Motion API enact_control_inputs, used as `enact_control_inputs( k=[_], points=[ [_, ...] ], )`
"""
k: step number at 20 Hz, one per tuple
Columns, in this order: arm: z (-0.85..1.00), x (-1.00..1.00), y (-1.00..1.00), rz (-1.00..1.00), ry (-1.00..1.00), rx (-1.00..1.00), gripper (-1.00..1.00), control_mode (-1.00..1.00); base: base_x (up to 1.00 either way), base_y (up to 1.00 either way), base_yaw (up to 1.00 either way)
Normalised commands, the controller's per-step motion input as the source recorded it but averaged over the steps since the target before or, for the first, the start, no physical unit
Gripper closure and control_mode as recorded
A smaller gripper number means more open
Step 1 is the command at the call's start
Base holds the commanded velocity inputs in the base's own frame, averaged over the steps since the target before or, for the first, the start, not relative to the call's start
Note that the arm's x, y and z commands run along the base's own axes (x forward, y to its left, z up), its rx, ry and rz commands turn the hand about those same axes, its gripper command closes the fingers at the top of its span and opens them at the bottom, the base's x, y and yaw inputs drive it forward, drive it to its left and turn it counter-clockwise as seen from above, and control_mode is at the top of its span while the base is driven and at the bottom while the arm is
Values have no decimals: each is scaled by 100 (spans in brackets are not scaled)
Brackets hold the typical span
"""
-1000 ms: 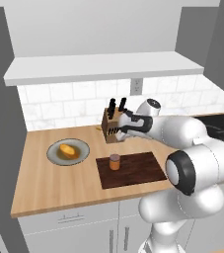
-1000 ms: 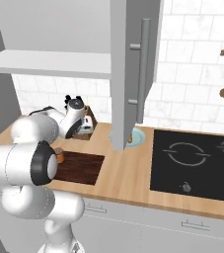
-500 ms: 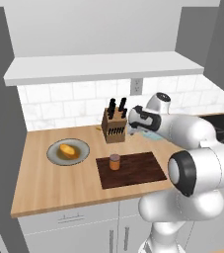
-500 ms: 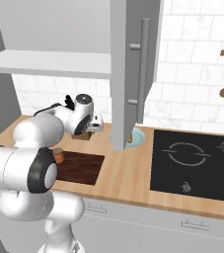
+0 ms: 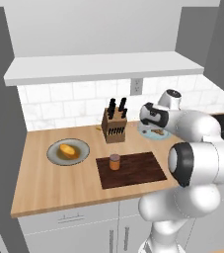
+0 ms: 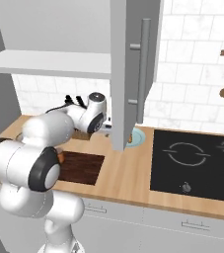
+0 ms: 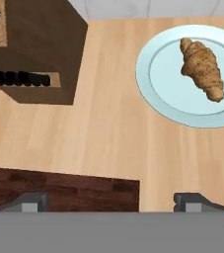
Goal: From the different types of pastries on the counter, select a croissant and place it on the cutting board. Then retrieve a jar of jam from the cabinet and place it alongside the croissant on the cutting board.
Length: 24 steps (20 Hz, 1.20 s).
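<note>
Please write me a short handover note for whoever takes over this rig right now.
Gripper: jaws open, empty, above the counter between the cutting board and the pale blue plate.
Croissant: on that plate, right of the knife block.
Jar of jam: already standing on the board.
Bun: on the grey plate at left.
Done: jam placed.
Left: pick the croissant and set it beside the jar.

Tool (image 7: 111, 200) now rightward, nearer croissant (image 7: 202, 69)

Bare counter (image 7: 108, 128) separates knife block (image 7: 39, 49) from croissant (image 7: 202, 69).
</note>
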Motion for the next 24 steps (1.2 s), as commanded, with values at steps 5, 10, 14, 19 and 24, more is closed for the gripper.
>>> enact_control_inputs(
  k=[5, 10, 14, 19, 24],
  points=[
    [-3, 34, -43, -8, 16, 0, -100, -100, 0, 0, 0],
    [-10, 58, -42, -1, 2, 0, -100, -100, 0, 0, 0],
    [-22, 62, -39, 0, 0, -1, -100, -100, 0, 0, 0],
    [-11, 51, -25, 0, -1, -5, -100, -100, 0, 0, 0],
    [-17, 30, -16, 0, 4, 0, -100, -100, 0, 0, 0]
  ],
)
